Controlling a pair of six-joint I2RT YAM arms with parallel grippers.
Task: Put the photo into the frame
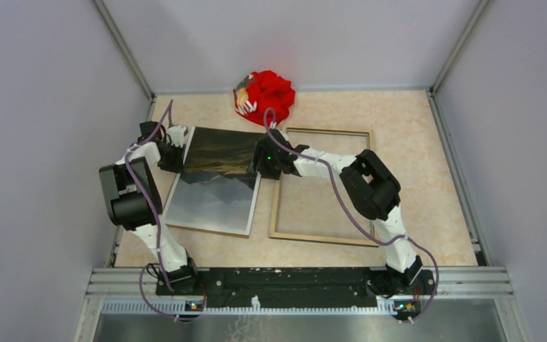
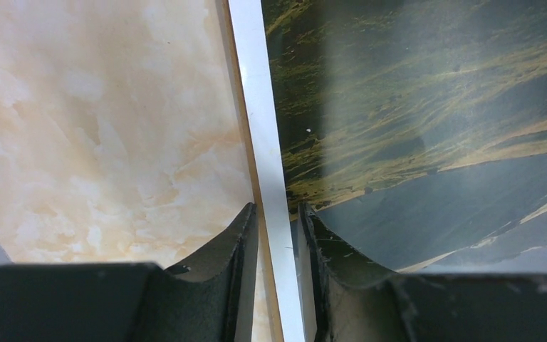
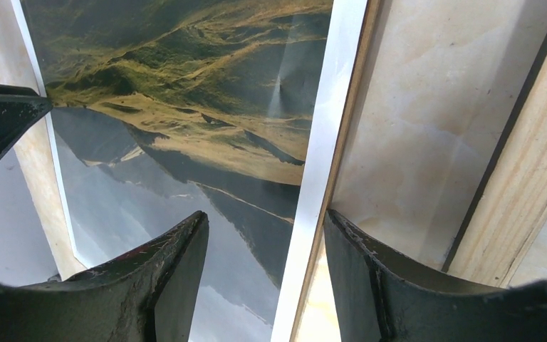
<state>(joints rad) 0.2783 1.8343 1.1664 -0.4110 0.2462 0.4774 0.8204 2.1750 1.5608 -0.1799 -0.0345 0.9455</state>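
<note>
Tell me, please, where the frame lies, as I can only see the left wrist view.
Observer: Just right of the photo, the frame lies flat on the table, wood-coloured side up.
Operator: Thank you. Is the right pincer at the photo as well?
Observer: Yes, the right pincer straddles the photo's right edge, jaws open either side of it.
Operator: Is anything else lying out there?
Observer: A red cloth bundle sits at the table's far edge, beyond both.

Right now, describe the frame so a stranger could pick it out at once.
Start at the marbled beige table; on its right half, under the right arm, lies the frame. Unlike the photo to its left, it is just a thin light-wood outline with bare tabletop showing through.
</note>
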